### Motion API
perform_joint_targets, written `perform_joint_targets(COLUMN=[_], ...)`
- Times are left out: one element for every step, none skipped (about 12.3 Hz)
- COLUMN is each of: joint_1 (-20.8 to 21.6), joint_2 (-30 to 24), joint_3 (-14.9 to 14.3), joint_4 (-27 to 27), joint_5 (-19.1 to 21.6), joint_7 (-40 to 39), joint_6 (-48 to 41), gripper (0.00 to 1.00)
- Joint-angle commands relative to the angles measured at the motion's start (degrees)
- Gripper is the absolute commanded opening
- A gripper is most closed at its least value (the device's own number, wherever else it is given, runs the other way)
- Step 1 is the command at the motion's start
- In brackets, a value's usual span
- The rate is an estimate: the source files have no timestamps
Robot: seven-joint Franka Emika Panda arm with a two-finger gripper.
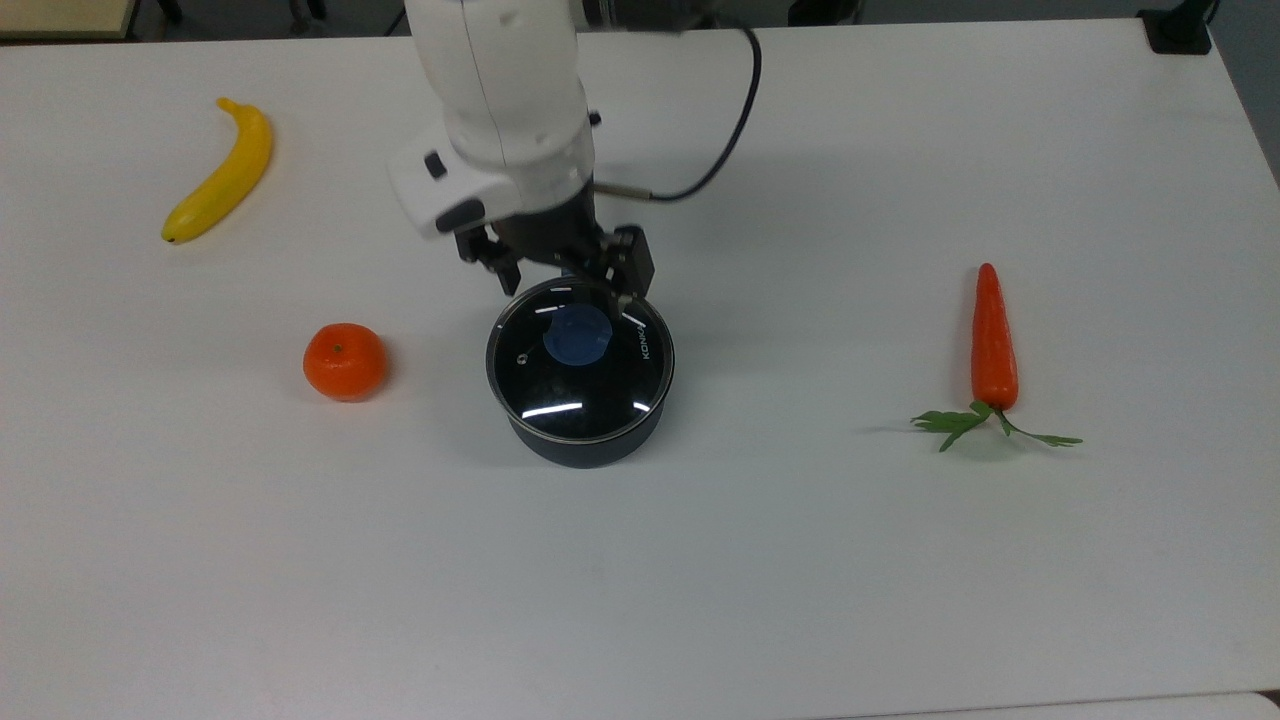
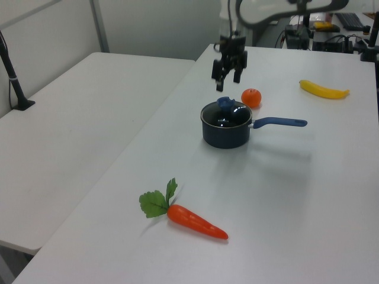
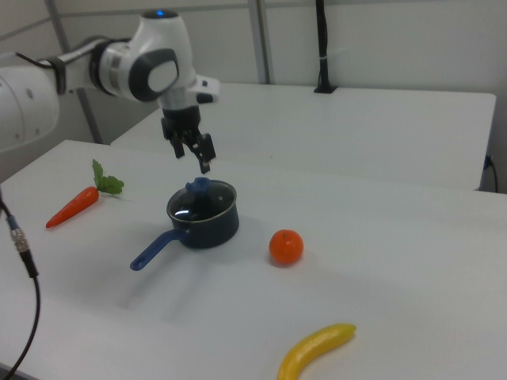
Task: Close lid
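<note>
Lid (image 1: 580, 365) seated flat on the saucepan (image 2: 226, 131), rim to rim as far as can be told through the glare; gripper (image 2: 227, 78) released, fingers spread, holding nothing, well above the blue knob (image 3: 198, 186).

Glass and metal rim: probably stiff, fairly heavy, slick, breakable if dropped. Best taken by the knob at the centre, never by the smooth dome or thin edge.
</note>
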Motion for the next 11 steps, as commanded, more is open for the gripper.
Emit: perform_joint_targets(joint_1=[-5.2,-9.1,-11.4,-13.0,-14.0,-14.9,-15.0,-15.1,-14.6,-15.0,-15.1], joint_2=[-17.8,-23.1,-27.5,-30.6,-32.5,-33.4,-34.0,-34.3,-34.0,-33.9,-33.7], joint_3=[8.4,12.8,14.7,15.1,15.1,15.0,14.4,13.9,12.0,11.3,11.0], joint_4=[-15.6,-20.0,-23.5,-25.9,-26.1,-25.7,-25.5,-25.5,-25.4,-24.1,-23.4], joint_5=[-4.5,-7.2,-8.6,-8.7,-8.7,-8.6,-8.6,-8.7,-8.7,-8.7,-8.7], joint_7=[-1.8,-1.9,-2.0,-3.2,-6.8,-10.2,-10.5,-10.3,-10.3,-10.3,-10.3], joint_6=[-0.8,-0.9,-1.2,-3.4,-7.0,-10.7,-12.2,-12.1,-12.0,-12.3,-12.6], gripper=[1.0,1.0,1.0,1.0,1.0,1.0,1.0,1.0,1.0,1.0,1.0])
